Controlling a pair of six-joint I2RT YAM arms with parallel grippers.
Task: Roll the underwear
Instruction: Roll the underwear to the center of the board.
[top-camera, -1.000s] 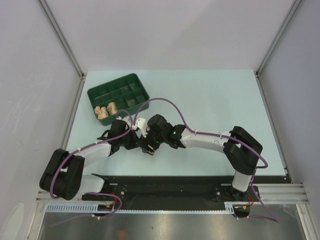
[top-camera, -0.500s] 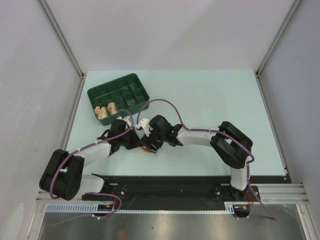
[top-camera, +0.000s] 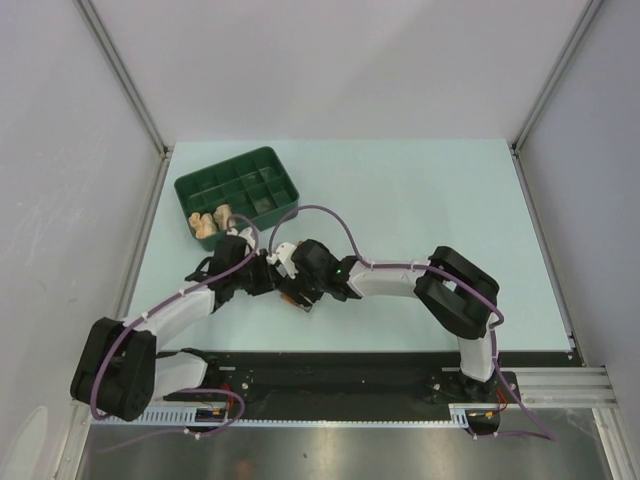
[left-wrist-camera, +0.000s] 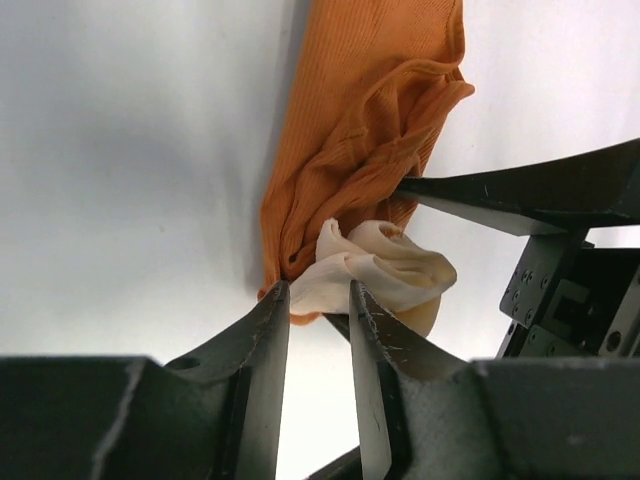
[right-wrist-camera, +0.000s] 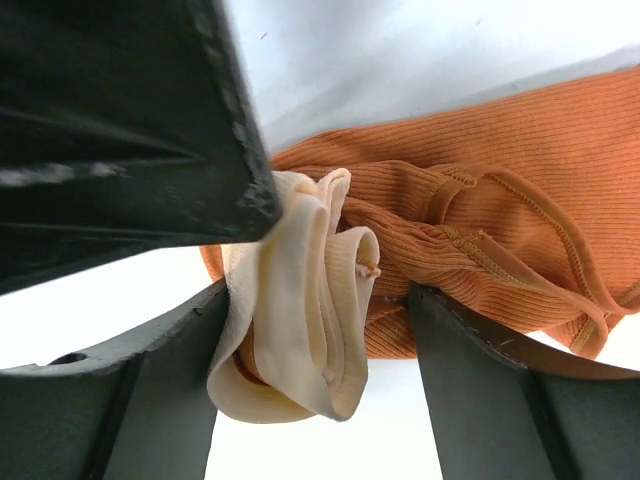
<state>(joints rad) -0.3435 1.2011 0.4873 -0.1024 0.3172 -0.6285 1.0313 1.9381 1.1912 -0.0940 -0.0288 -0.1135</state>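
From above, the two arms are seen meeting low over the near left part of the pale table (top-camera: 430, 220), with the left gripper (top-camera: 266, 281) and the right gripper (top-camera: 299, 290) close together. Only a sliver of the rust-orange garment (top-camera: 294, 299) shows beneath them, and the jaws cannot be made out from here. Behind them stands the dark green tray (top-camera: 287, 186), and two pale rolled garments (top-camera: 204, 227) (top-camera: 223, 214) are set side by side in its near left compartments. From the left wrist, the rust-orange garment (left-wrist-camera: 350, 130) is seen stretched flat on the table, its near end gathered into a loose roll where the cream edging (left-wrist-camera: 385, 270) is curled on itself. The fingers of the left gripper (left-wrist-camera: 320, 312) are parted only a little and the cream fold lies right at their tips, but it cannot be told whether it is nipped. One dark finger of the right gripper (left-wrist-camera: 530, 190) is laid against the far side of the roll. From the right wrist, the right gripper (right-wrist-camera: 320, 300) is seen spread wide, with the rolled end of the rust-orange garment (right-wrist-camera: 500, 170) between its fingers. The cream edging (right-wrist-camera: 300, 320) is touched by one finger and the orange cloth by the other. A finger of the left gripper (right-wrist-camera: 130, 130) is set against the top of the cream roll.
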